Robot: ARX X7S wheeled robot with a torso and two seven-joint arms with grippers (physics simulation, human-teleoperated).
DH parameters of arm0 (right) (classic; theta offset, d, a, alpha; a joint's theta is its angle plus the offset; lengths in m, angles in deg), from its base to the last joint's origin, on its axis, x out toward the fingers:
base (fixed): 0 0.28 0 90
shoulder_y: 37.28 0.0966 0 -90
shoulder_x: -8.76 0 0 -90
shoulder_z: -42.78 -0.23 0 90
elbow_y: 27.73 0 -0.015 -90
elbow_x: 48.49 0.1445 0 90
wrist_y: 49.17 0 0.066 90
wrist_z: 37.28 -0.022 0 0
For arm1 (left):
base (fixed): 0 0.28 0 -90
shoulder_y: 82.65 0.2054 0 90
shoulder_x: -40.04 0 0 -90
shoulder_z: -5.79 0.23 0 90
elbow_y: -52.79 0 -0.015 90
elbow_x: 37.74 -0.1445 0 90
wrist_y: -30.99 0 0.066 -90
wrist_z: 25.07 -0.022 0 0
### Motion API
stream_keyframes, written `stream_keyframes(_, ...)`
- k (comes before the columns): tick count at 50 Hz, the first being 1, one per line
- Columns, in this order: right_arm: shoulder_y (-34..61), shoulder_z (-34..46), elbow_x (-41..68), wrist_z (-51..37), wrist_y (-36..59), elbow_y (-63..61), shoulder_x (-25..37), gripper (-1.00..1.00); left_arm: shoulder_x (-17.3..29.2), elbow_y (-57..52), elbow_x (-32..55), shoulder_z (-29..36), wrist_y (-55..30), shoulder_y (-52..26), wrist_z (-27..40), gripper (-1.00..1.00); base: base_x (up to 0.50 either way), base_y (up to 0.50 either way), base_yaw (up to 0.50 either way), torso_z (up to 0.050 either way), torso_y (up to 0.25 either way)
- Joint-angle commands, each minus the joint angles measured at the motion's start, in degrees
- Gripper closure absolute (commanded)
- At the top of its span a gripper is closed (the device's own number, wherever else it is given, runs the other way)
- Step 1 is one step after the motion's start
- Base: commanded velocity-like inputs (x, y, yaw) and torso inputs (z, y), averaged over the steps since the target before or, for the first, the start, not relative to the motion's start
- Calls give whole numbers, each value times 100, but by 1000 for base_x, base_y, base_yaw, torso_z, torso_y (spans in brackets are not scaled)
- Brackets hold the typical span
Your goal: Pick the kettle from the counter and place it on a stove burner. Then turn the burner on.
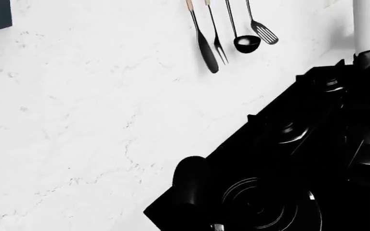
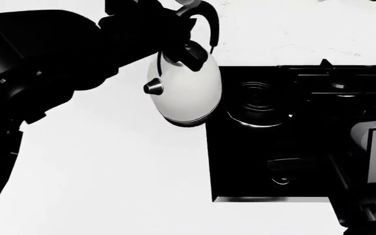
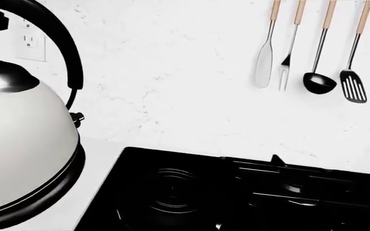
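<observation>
A: Biggest things first?
B: Counter [image 2: 109,171], smooth plain white, wide and flat. Glossy black stove [image 2: 273,171] set into it at its right side.
A: Kettle?
B: Kettle [image 2: 186,88], white egg shape, dark base ring, shiny knobbed lid, tall black arched handle. Lifted and tilted, hanging over the counter right at the stove's left edge, just beside the stove burner [image 2: 256,100]: round, raised concentric rings, glossy.
A: Claws?
B: Left gripper [image 2: 191,6] is at the handle top, mostly out of frame. It's pinching. Right gripper is over the stove.
A: Small stuff?
B: Four utensils [image 3: 313,53], wooden grips, metal ends, hang on the marbled wall behind the stove.
</observation>
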Motion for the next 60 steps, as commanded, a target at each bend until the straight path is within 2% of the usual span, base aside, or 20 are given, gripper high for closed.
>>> stream_keyframes(1,89,9,86,-7,16,39,5,-100,-67,105,-160,-8,82,-105,-39,100,0,-383,0,0,0)
stream_keyframes(26,-165,-17,-134,120,-141,107,26,-100,-337,590,-497,164,491,-162,-242,100,0,-383,0,0,1)
stream_keyframes(39,-250,32,-339,229,-184,125,3,-100,-721,1452,-1029,358,1042,-229,-322,100,0,-47,0,0,1)
stream_keyframes(46,-386,-27,-433,302,-300,199,27,-100,-1137,2482,-1464,549,1508,-443,-523,100,0,0,0,2,1)
stream_keyframes(52,-435,2,-523,358,-333,235,-7,-100,-1546,3444,-1664,620,2111,-537,-978,100,0,0,0,0,0)
stream_keyframes(60,-662,-169,-515,329,-491,236,130,-100,-2273,5221,-1976,795,3045,-806,-1525,100,0,0,0,0,1)
